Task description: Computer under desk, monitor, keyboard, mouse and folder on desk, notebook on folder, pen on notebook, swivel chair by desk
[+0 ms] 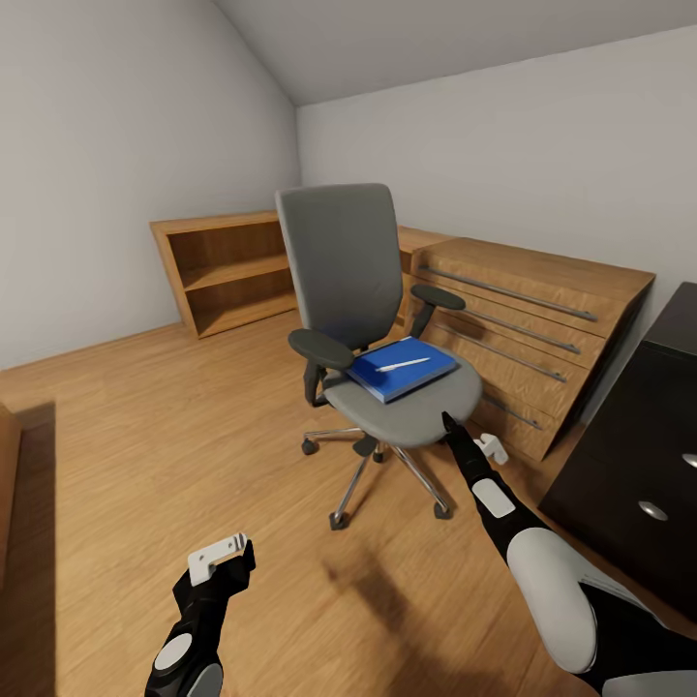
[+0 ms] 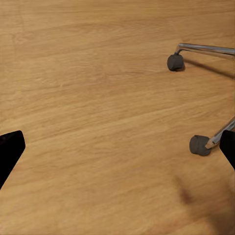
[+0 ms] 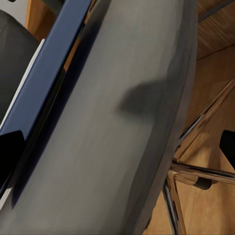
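Note:
The grey swivel chair (image 1: 341,281) stands mid-room on its chrome base. On its seat lies the blue folder (image 1: 402,370), and the white pen (image 1: 403,365) rests on top of it. My right gripper (image 1: 456,433) is at the seat's front right edge, open, with the grey seat (image 3: 122,122) close ahead between its spread fingers and the folder's edge (image 3: 46,83) just beyond. My left gripper (image 1: 228,563) hangs low over the wooden floor, open and holding nothing. The black desk (image 1: 629,455) with round silver knobs is at the right.
A light wooden chest (image 1: 528,310) with long bar handles stands behind the chair, against the wall. A low open bookshelf (image 1: 227,271) sits at the back left. Two of the chair's casters (image 2: 199,145) are on the floor near my left gripper (image 2: 117,147).

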Available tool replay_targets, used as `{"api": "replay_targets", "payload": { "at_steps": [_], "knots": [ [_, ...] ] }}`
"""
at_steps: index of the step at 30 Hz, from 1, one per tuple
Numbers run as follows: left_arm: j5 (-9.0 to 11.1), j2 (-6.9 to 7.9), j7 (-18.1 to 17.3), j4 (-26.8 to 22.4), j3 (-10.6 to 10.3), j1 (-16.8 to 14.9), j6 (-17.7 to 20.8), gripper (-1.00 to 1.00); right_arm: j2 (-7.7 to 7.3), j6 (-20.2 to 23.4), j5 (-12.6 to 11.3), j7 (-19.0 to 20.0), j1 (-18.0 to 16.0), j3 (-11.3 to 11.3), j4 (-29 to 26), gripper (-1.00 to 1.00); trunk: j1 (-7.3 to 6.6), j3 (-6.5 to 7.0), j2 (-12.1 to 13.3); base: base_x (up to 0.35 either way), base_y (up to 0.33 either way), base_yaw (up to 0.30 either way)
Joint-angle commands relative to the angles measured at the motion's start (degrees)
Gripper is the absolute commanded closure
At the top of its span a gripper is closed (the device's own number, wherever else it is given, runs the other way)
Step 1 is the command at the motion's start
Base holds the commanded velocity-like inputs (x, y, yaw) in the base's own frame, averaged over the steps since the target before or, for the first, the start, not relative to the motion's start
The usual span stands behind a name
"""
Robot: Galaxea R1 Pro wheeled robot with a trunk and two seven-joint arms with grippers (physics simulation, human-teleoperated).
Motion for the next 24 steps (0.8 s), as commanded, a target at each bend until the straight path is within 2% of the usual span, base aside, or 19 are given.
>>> {"api": "replay_targets", "payload": {
  "at_steps": [1,24],
  "knots": [
    [0.17,0.06,0.43,-0.09,-0.14,-0.05,0.24,-1.00,0.03,-0.06,-0.59,0.34,-0.04,-0.03,0.08,-1.00,-0.01,-0.05,-0.02,0.000,0.000,0.020],
    [0.17,0.06,0.39,-0.09,-0.14,-0.05,0.24,-1.00,0.04,-0.05,-0.68,0.35,0.05,-0.03,0.08,-1.00,-0.01,-0.04,-0.02,0.000,0.000,0.001]
  ]
}}
